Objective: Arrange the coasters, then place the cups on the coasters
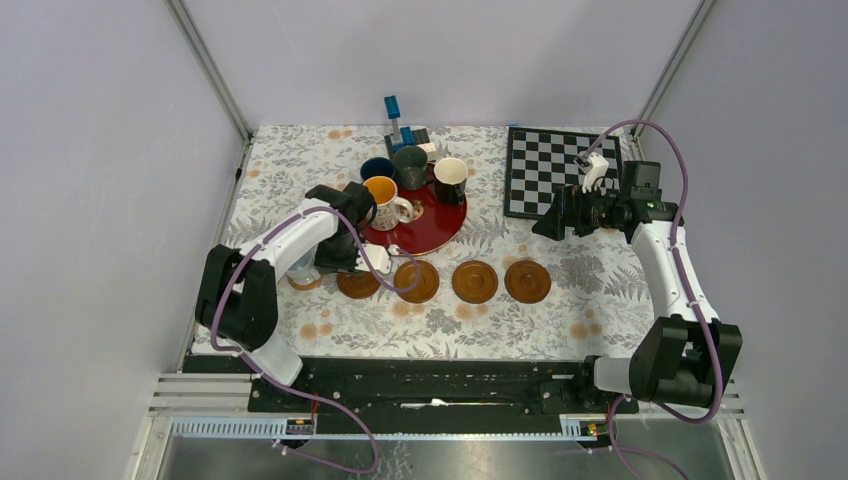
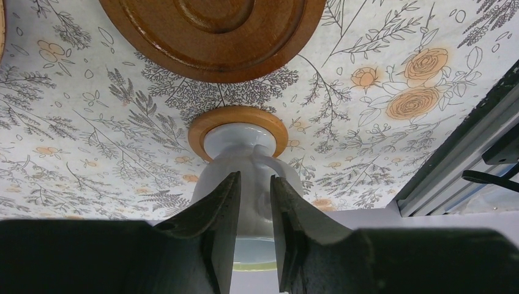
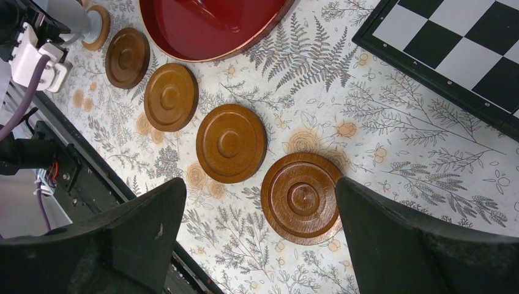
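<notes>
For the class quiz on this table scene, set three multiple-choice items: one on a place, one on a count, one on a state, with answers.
1. Where does the pale cup stand? A on the tray; B on a coaster; C on bare cloth.
2. How many cups are on the tray? A two; B six; C four.
3. How is the right gripper? A open, empty; B shut on a cup; C shut on a coaster.
Answers: 1 B, its base sits within the wooden rim; 2 C, four stand on the red tray; 3 A, jaws wide apart, nothing between.
</notes>
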`<state>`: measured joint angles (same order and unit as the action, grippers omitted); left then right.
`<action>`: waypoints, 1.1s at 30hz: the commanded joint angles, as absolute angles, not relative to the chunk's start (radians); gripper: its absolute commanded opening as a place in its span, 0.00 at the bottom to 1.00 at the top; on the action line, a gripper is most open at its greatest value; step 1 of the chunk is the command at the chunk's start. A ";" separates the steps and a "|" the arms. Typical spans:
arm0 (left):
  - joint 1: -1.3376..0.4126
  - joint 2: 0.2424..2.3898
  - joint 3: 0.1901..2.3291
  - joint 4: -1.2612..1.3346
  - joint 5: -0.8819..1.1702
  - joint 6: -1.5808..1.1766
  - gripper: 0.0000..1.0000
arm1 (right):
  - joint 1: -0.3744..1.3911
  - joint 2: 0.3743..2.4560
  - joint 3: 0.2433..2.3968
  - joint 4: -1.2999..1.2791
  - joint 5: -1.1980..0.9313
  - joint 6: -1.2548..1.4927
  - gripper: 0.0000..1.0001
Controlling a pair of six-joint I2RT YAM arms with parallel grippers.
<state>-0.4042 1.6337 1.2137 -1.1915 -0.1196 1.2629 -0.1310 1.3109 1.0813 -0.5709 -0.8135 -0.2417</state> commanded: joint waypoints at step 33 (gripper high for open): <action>-0.424 1.647 1.494 -1.211 0.148 1.044 0.55 | -0.131 1.330 1.091 -0.563 -0.850 -0.243 0.98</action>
<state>-0.4202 1.6192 1.3300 -1.1973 -0.0319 1.1927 -0.1310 1.3121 1.0813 -0.5705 -0.8146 -0.2413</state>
